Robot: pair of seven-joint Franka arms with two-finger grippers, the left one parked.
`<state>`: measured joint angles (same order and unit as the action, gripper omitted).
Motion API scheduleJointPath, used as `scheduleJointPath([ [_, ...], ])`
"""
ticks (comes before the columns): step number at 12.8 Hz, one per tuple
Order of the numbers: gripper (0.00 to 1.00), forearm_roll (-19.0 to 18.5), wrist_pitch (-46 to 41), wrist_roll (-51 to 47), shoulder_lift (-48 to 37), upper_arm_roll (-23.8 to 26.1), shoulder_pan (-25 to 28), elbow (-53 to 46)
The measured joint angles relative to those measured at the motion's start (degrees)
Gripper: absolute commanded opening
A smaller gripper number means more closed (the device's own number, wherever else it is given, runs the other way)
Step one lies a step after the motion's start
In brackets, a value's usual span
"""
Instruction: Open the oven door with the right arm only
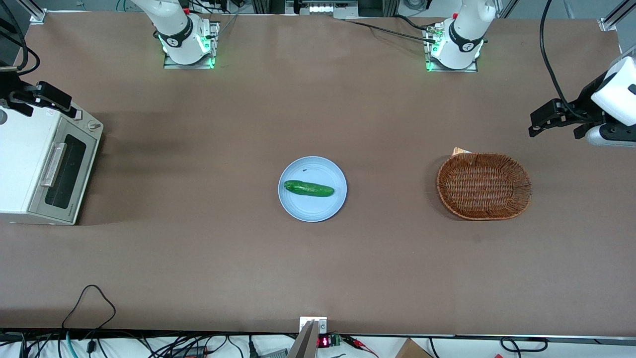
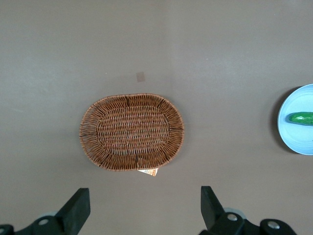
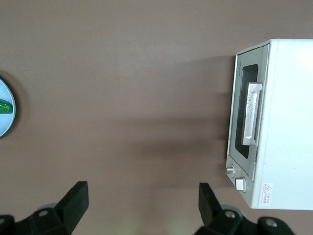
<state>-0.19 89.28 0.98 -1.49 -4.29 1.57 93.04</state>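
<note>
So, starting at the working arm's end of the table, a white toaster oven [image 1: 30,164] is parked there with the oven door [image 1: 63,171] shut flat against the front, its silver handle [image 1: 53,164] untouched. The right arm [image 1: 169,25] is raised, and its gripper [image 3: 142,203] is hung above the bare brown table [image 1: 198,258] in front of the oven, fingers [image 3: 73,200] spread wide and nothing held between them. Further along, around mid-table, a light blue plate [image 1: 312,209] is seen with a cucumber [image 1: 308,188] laid on it. Toward the parked arm's end, a brown wicker basket [image 1: 484,186] is sat well apart from the plate.
</note>
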Motion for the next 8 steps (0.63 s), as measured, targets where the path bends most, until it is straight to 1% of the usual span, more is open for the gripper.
scheduleJointPath([
  [8,1.0,0.0,0.0,0.0,0.0,0.5,0.1,0.0],
])
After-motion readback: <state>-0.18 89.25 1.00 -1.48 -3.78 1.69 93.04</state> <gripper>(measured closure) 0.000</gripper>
